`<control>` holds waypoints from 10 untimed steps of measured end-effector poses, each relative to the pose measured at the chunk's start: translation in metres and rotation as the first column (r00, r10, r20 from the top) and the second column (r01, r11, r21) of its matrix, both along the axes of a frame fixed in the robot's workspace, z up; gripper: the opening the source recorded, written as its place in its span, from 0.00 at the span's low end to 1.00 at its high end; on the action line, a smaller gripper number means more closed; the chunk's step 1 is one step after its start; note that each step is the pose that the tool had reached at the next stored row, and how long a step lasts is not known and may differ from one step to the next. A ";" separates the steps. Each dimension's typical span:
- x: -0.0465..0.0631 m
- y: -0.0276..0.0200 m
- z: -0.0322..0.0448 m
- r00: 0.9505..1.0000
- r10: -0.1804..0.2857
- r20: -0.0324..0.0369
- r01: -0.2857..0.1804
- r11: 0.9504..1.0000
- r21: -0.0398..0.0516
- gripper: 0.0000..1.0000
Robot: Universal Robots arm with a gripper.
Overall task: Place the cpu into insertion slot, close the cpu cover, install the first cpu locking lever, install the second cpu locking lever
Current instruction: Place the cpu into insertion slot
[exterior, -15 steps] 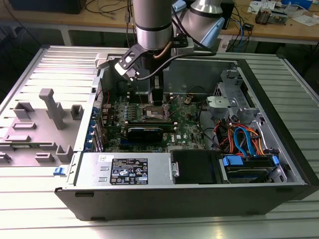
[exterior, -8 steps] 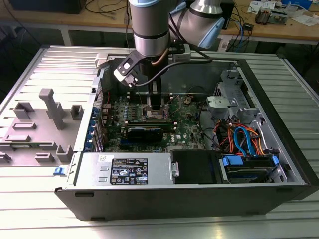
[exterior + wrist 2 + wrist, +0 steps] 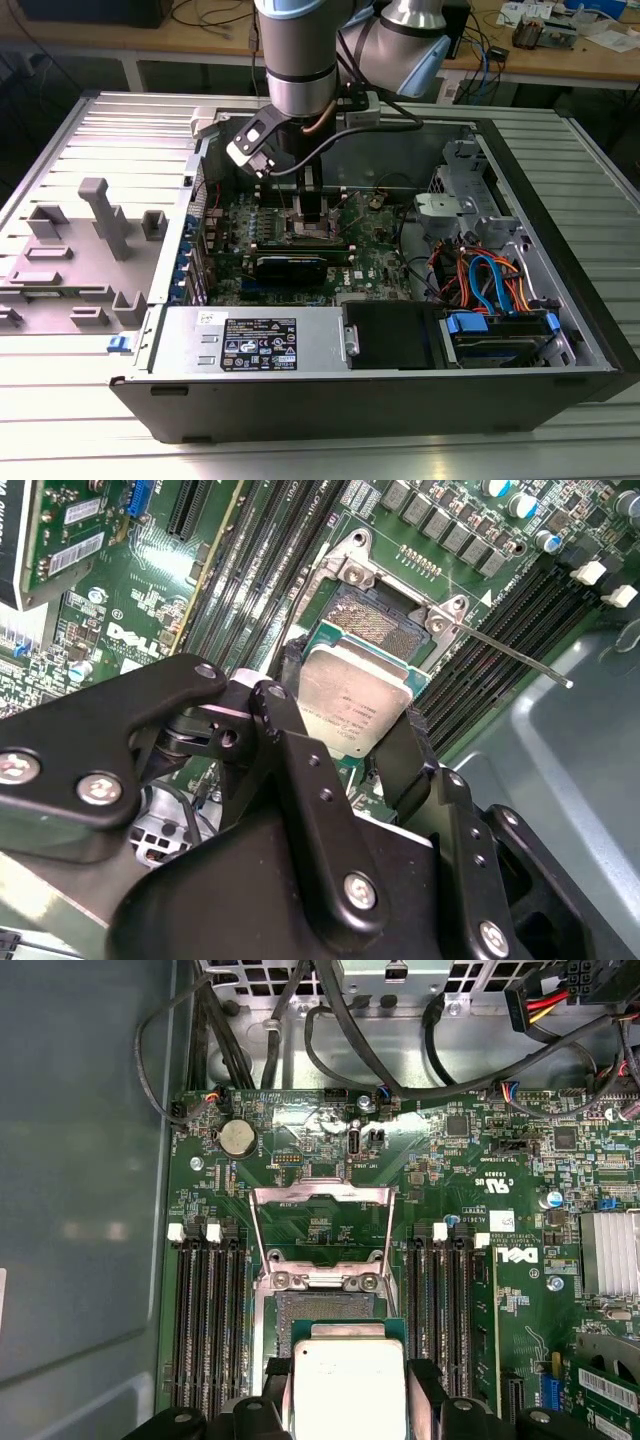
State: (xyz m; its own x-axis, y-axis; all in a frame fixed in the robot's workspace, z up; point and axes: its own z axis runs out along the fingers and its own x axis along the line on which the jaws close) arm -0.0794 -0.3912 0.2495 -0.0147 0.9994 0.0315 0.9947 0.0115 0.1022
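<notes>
Pinching the silvery-grey square cpu [image 3: 347,1385] by its edges, the black gripper [image 3: 352,708] is holding it over the dark, silver-rimmed insertion slot [image 3: 375,620]; it needs lining up flat.

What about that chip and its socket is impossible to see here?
Whether the cpu touches the insertion slot: in both wrist views, the cpu covers part of the slot.
The cpu's underside: it faces away in both wrist views.
The slot in the exterior view: the arm blocks it.
</notes>
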 end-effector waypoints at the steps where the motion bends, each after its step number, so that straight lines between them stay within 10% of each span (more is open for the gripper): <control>1: 0.000 0.0000 -0.0001 1.000 0.000 0.000 0.000 1.000 0.000 0.54; 10: 0.000 0.0000 -0.0008 1.000 0.000 0.000 0.000 1.000 0.000 0.54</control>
State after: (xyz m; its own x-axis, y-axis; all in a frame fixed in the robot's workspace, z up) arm -0.0796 -0.3912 0.2487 -0.0148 0.9994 0.0315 0.9946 0.0115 0.1027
